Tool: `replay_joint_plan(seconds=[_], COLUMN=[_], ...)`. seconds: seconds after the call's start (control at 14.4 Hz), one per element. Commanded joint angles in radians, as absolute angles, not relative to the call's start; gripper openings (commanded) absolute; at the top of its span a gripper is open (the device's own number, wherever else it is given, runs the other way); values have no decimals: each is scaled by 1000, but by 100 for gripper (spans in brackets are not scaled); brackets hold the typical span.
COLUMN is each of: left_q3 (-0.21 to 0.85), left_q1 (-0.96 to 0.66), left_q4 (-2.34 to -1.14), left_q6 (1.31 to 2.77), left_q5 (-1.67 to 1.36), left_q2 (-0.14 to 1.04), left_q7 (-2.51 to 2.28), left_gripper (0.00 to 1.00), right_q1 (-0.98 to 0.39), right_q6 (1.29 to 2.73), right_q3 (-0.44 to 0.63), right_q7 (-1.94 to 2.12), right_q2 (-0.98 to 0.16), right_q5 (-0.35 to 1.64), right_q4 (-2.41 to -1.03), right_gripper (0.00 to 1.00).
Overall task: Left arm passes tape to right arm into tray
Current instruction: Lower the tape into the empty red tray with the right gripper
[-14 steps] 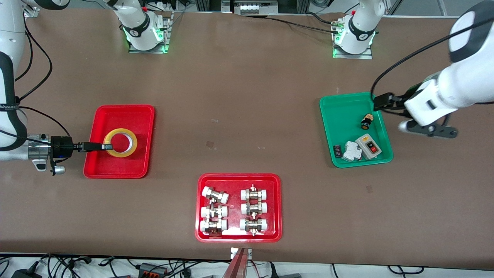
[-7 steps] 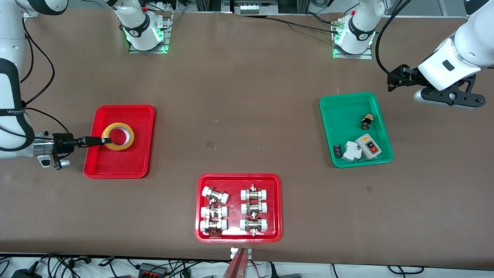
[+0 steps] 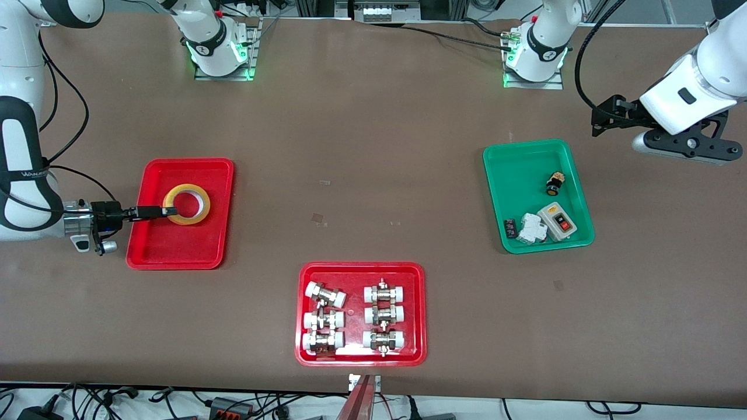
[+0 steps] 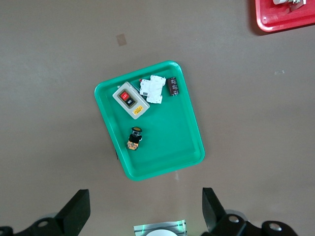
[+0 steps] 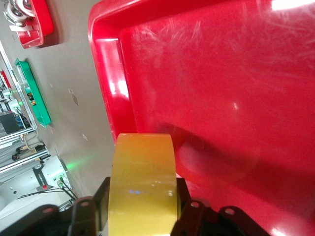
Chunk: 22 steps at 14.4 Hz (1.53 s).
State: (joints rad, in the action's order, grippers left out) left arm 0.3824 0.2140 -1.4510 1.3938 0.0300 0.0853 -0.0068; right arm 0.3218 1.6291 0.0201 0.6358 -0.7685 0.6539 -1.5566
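Observation:
The yellow tape roll (image 3: 187,204) is held on edge between the fingers of my right gripper (image 3: 159,212), over the plain red tray (image 3: 175,251) at the right arm's end of the table. In the right wrist view the tape (image 5: 142,177) fills the gap between the fingers (image 5: 183,199), just above the glossy tray floor (image 5: 221,73); I cannot tell whether it touches. My left gripper (image 3: 680,146) hangs open and empty over bare table beside the green tray. Its fingers (image 4: 74,214) stand wide apart in the left wrist view.
A green tray (image 3: 525,169) with a switch box and small electrical parts lies toward the left arm's end; it also shows in the left wrist view (image 4: 167,147). A red tray of white-capped fittings (image 3: 362,269) lies nearest the front camera.
My right gripper came down with the tape, which now looks lower in the tray. My left arm lifted away from the green tray toward its base.

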Motion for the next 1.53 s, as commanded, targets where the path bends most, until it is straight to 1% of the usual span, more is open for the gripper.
replay_joint_plan(seconds=[0.0,0.07,0.28,0.42,0.63,0.69,0.9,1.04,1.11,1.32,1.46], left_q3=[379,353,230,172,42,14,9,8,9,24,35], left_q1=[216,200,79,25,-87,-107,-94,-84,-56,1,20], left_q4=[-1427,-1427,-1436,-1440,-1442,-1442,-1448,-1474,-1476,-1476,-1473], left_q6=[1365,1365,1361,1364,1376,1385,1410,1457,1468,1466,1463], left_q5=[48,48,48,40,31,31,17,14,14,14,11], left_q2=[84,84,61,60,60,60,61,61,61,64,71], left_q7=[9,11,9,9,15,23,25,37,82,123,129], left_gripper=[100,100,100,100,100,100,100,100,100,100,100], right_q1=[338,331,316,313,301,293,284,273,262,204,178], right_q6=[1623,1624,1663,1666,1678,1699,1744,1758,1776,1827,1825], right_q3=[5,5,5,5,6,6,5,6,6,9,11], right_q7=[653,655,699,710,712,718,759,770,770,764,724], right_q2=[-761,-764,-775,-776,-772,-769,-769,-767,-764,-712,-639], right_q5=[660,654,618,614,609,588,540,532,497,396,321], right_q4=[-1552,-1560,-1565,-1565,-1562,-1562,-1566,-1568,-1568,-1568,-1554], right_gripper=[100,100,100,100,100,100,100,100,100,100,100])
